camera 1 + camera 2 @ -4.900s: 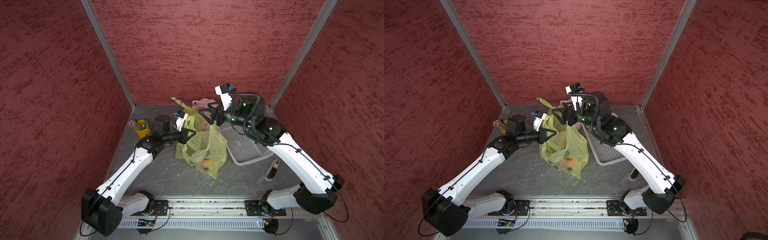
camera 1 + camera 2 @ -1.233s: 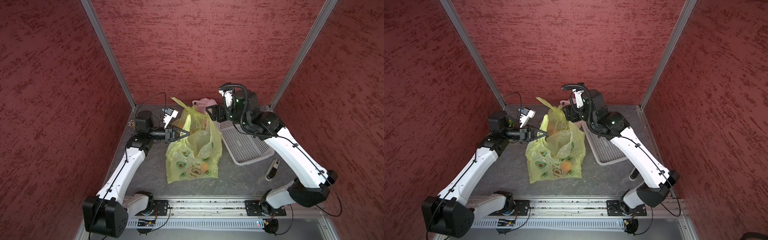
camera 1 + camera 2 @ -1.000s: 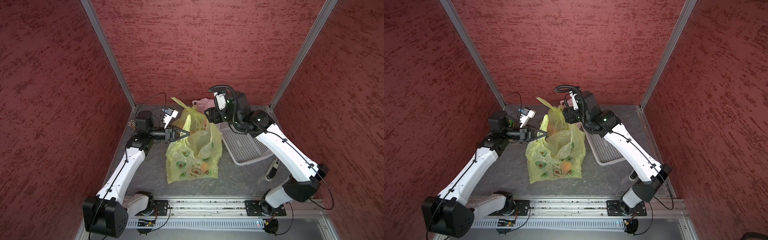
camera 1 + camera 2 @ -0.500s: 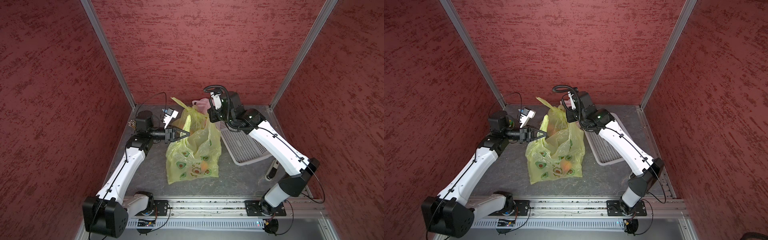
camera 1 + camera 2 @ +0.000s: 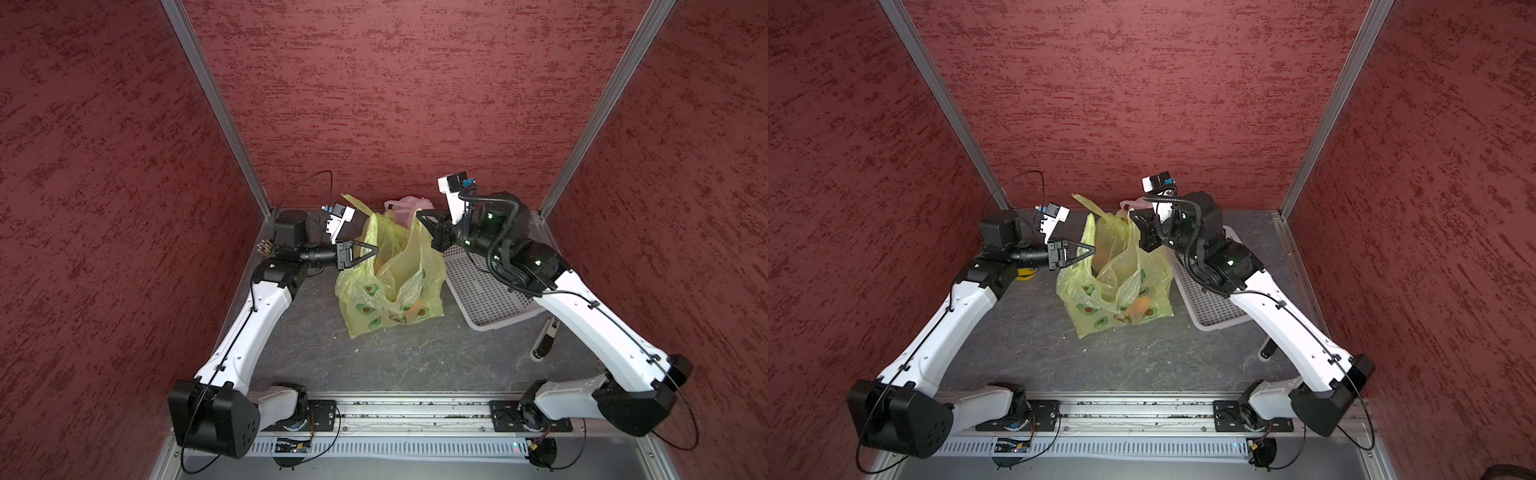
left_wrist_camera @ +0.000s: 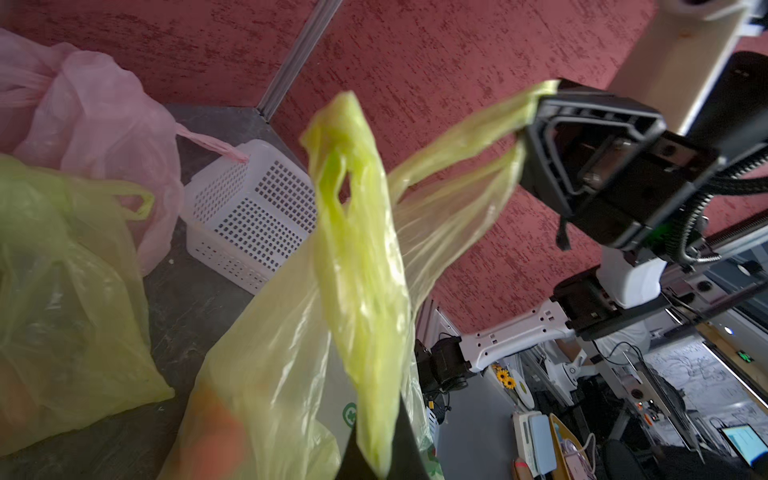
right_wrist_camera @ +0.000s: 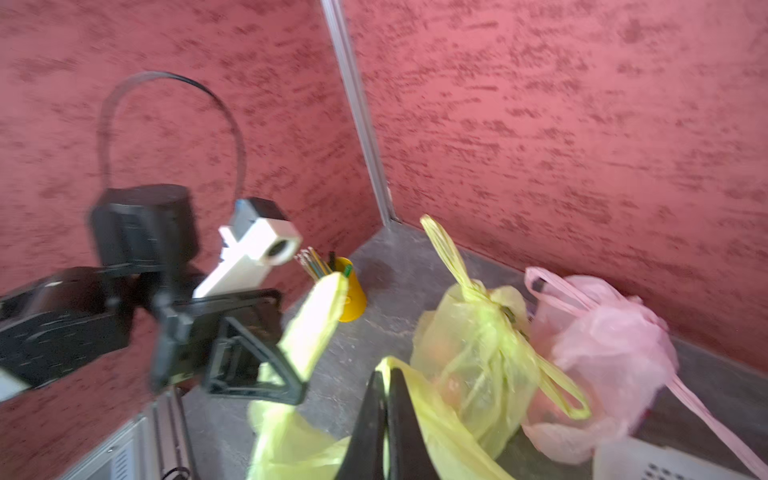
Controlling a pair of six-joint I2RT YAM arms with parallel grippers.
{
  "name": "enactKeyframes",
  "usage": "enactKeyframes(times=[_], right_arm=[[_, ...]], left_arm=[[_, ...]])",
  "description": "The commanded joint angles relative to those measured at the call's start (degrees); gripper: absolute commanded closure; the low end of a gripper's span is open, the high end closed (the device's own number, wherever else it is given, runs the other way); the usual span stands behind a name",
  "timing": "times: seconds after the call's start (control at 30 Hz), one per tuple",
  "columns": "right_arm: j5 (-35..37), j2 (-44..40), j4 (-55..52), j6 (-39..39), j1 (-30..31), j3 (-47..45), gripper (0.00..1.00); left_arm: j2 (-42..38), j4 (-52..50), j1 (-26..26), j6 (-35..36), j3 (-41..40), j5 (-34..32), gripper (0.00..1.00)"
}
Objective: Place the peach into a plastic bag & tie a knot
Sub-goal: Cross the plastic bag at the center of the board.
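A yellow-green plastic bag (image 5: 390,286) (image 5: 1113,286) printed with avocados stands mid-table in both top views. The orange peach (image 5: 413,308) (image 5: 1138,307) shows through its lower wall. My left gripper (image 5: 376,250) (image 5: 1093,250) (image 6: 380,457) is shut on the bag's left handle (image 6: 357,249), which stands up from its tip. My right gripper (image 5: 419,214) (image 5: 1133,215) (image 7: 384,382) is shut on the right handle (image 6: 465,137), pinched between its black fingers. The two handles are held apart above the bag's mouth.
Behind the bag lie a tied yellow bag (image 7: 478,353) and a pink bag (image 7: 602,353) against the back wall. A white perforated basket (image 5: 482,291) sits to the right, a marker (image 5: 544,338) near it. A yellow pencil cup (image 7: 351,295) stands in the back left corner.
My right gripper has closed on the bag's right handle, and the right arm's elbow has swung back outward. The left gripper has kept its hold and risen a little.
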Motion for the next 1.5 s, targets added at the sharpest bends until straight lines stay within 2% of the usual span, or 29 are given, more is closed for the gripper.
enactKeyframes(times=[0.0,0.17,0.4,0.63,0.83,1.07,1.27,1.47], right_arm=[[-10.42,0.06,4.81,-0.79,-0.18,-2.52,1.0],[-15.7,0.02,4.84,-1.28,-0.16,-4.45,1.0],[-22.06,1.57,5.02,-1.03,-0.12,-4.59,1.0],[-24.23,5.53,1.97,-1.55,0.05,-2.12,1.0],[-23.31,6.22,-0.96,-3.12,-0.09,-0.32,1.0],[-23.35,8.3,-5.97,-6.2,-0.18,1.91,1.0],[-22.0,9.03,-7.91,-8.7,-0.22,2.74,1.0],[-22.41,9.72,-7.82,-8.91,-0.31,3.03,1.0]], left_arm=[[0.93,-4.23,-1.85,3.7,2.04,-8.1,1.0],[3.94,-8.37,-5.94,7.1,4.78,-13.75,1.0],[6.51,-9.64,-8.79,9.39,6.06,-17.86,1.0],[7.33,-12.9,-13.35,15.71,8.59,-20.37,0.91],[5.32,-11.75,-14.97,18.88,7.89,-18.25,0.79],[4.88,-16.39,-15.76,24.12,9.7,-13.44,0.68],[6.06,-22.31,-15.63,27.07,12.26,-10.64,0.64],[6.94,-22.93,-14.94,26.84,12.55,-6.95,0.62]])
